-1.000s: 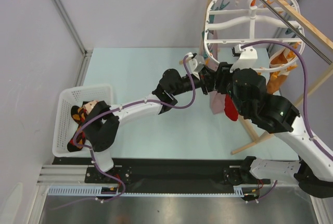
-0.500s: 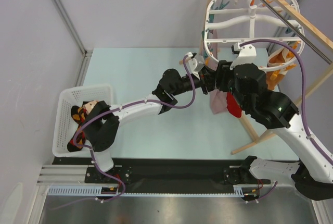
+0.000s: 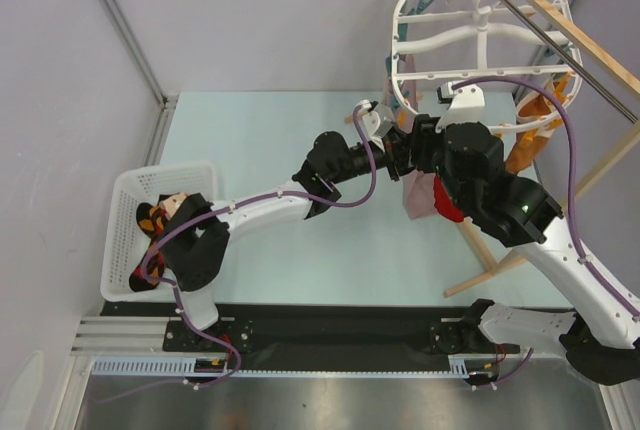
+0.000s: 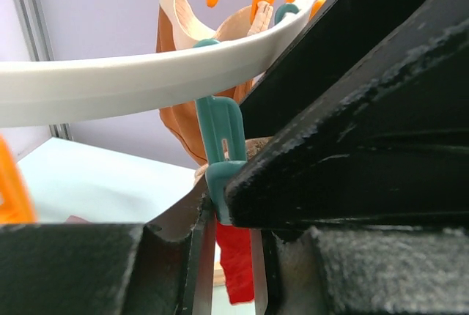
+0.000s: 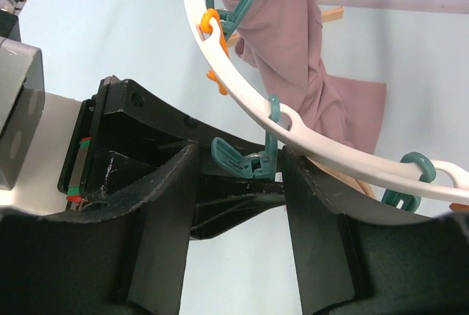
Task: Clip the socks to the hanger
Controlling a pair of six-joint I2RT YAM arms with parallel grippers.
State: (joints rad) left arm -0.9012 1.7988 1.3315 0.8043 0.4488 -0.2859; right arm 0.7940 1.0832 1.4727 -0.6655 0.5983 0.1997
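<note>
Your right fingers (image 5: 154, 220) have edged left and are spread around a teal clip (image 5: 245, 160) on the hanger (image 3: 486, 20). Your left fingers (image 4: 73, 267) are nearly closed there, but I cannot tell whether they are on anything. Pale-green worktop (image 3: 250, 140), grey walls (image 3: 250, 20).

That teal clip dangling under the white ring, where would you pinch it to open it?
Pinch the upper tabs of the teal clip, under the white ring, squeezing across its flat faces from the side. It hangs roughly upright with its mouth downward, so the top looks like the lever end, and a level approach likely avoids the ring above and the red cloth below.
</note>
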